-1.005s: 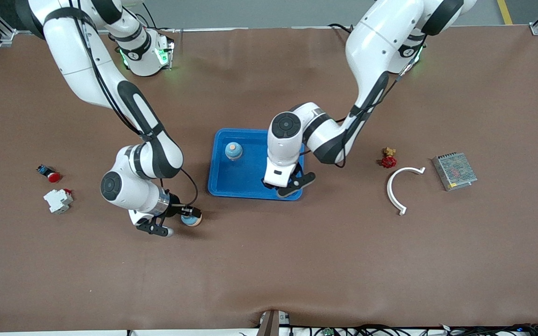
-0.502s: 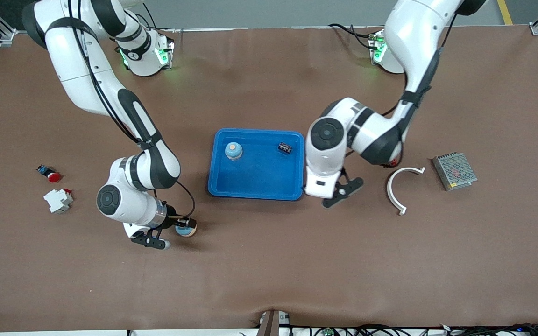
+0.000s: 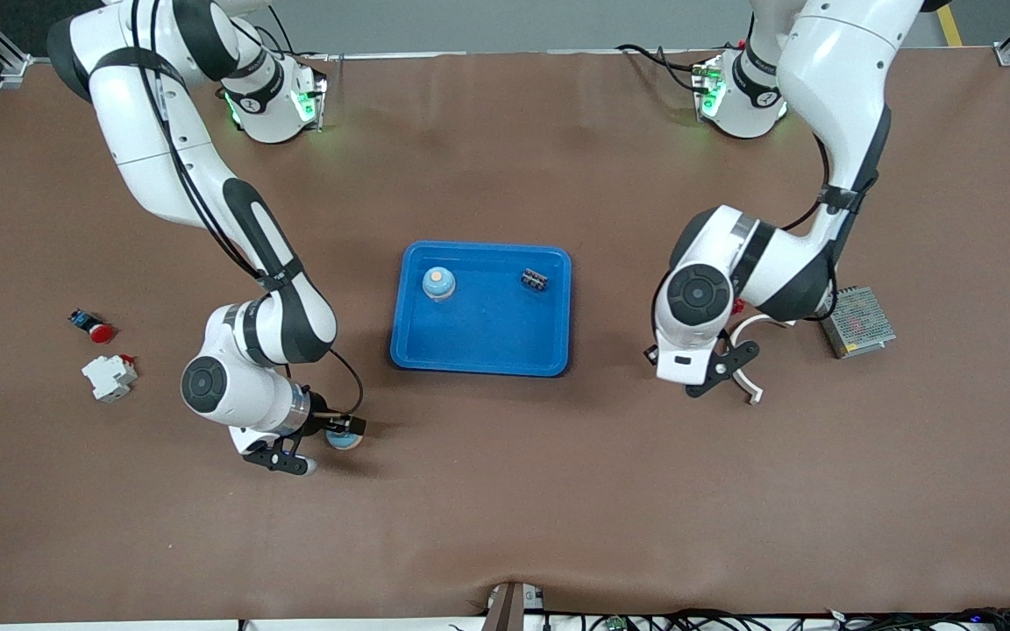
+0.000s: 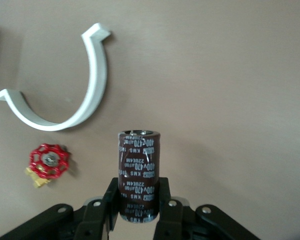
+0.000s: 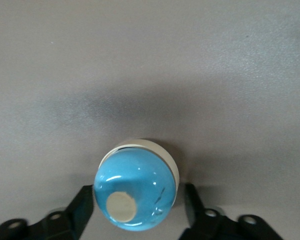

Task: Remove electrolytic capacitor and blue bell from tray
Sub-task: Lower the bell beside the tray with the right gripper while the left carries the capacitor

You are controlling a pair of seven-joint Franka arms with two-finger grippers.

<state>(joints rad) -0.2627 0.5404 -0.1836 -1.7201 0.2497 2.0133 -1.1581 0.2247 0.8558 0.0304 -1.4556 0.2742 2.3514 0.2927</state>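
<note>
Straddling the blue bell (image 5: 137,192) on the bare table, nearest the front camera and toward the right arm's end, with the right gripper (image 3: 337,435) low and its fingers (image 5: 82,207) spread on either side of the dome, not squeezing it. Pinching a dark brown capacitor (image 4: 138,172) upright with the left gripper (image 3: 720,366), fingers pressing its lower body, hanging over the table just beside a white curved bracket (image 4: 92,85). Lying close to the bracket, a small red valve (image 4: 49,161). Sitting farther from the camera, mid-table, a blue tray (image 3: 479,346) holding a second bell (image 3: 439,283) and a small dark part (image 3: 534,280).
</note>
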